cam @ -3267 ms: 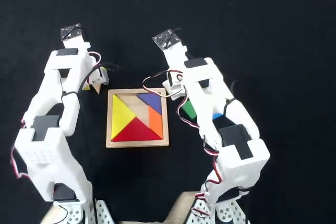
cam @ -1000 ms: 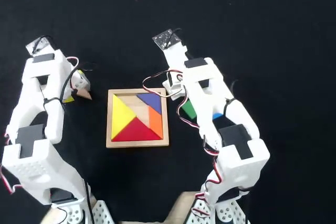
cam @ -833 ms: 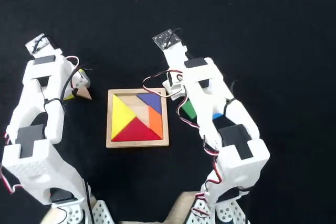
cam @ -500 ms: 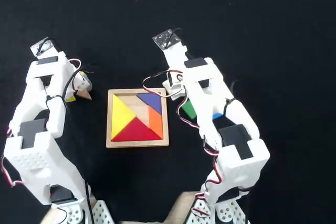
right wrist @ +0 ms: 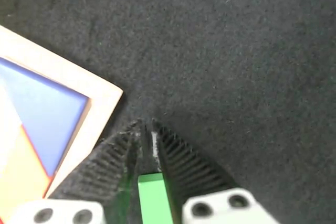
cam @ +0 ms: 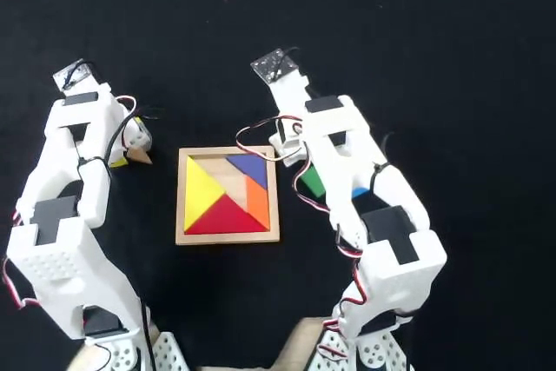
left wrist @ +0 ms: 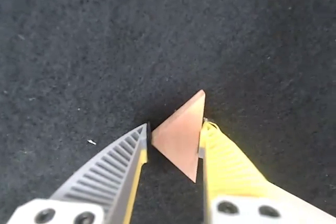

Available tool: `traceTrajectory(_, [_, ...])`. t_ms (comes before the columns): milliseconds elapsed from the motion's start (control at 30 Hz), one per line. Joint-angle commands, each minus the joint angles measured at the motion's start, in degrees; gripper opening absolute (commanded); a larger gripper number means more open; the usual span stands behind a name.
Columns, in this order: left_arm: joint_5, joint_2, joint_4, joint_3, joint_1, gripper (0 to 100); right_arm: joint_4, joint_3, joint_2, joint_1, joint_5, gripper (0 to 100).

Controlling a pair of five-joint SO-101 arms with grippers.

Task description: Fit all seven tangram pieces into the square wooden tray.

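The tray [cam: 228, 236] sits mid-counter, part filled, with bare wood showing in its half nearer the counter's far edge. My left gripper [left wrist: 176, 128] is clamped on the small tan triangle [left wrist: 181, 137], out toward the counter's left edge. I hold it by its edges, I judge, so I can turn it to suit that gap. My right gripper [right wrist: 146, 127] is shut and empty above the green piece [right wrist: 152, 199] just off the tray's corner, ready to go in.

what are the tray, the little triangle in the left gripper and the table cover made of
The tray looks like pale unpainted wood, matte along its rim. The triangle pinched in the left gripper seems to be wood too: its face is tan, smooth and unpainted. The table cover is probably black felt or cloth, going by its fuzzy, speckled surface.
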Motion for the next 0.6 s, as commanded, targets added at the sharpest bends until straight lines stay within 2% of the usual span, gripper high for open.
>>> traceTrajectory(0, [-0.4,-0.3,0.5,-1.7,-0.2,15,-0.4,-0.4,-2.6,0.4,0.6,1.1])
traceTrajectory(133, [-0.7,-6.0,7.2,-2.6,1.7,15,-0.5,-0.4,-2.8,0.5,0.5,1.1])
traceTrajectory(233, [-1.0,-13.4,8.8,0.4,3.1,15,-0.6,-0.6,-2.9,0.5,0.5,1.1])
traceTrajectory(333, [-5.8,-20.7,8.7,5.1,5.3,15,-0.6,-0.6,-2.9,0.6,0.6,1.1])
traceTrajectory(467, [-11.1,-30.2,9.3,12.4,11.6,15,-0.6,-1.0,-3.0,3.3,0.4,1.1])
traceTrajectory(567, [-11.5,-37.2,9.2,17.5,18.1,15,-0.4,-2.5,-4.2,7.8,0.1,1.1])
